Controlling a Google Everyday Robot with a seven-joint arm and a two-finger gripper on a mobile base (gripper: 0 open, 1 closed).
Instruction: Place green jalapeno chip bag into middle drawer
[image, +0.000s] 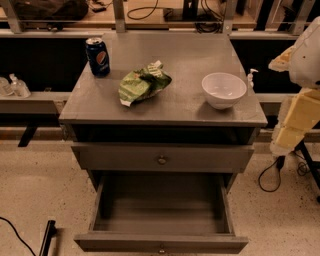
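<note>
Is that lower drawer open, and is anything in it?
Open and empty: the middle drawer is pulled out, its bare floor showing. The gripper is in view at the right edge.

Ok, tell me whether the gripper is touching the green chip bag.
Apart. The camera view shows the gripper at the right edge, off the cabinet, with the white bowl between it and the green jalapeno chip bag.
</note>
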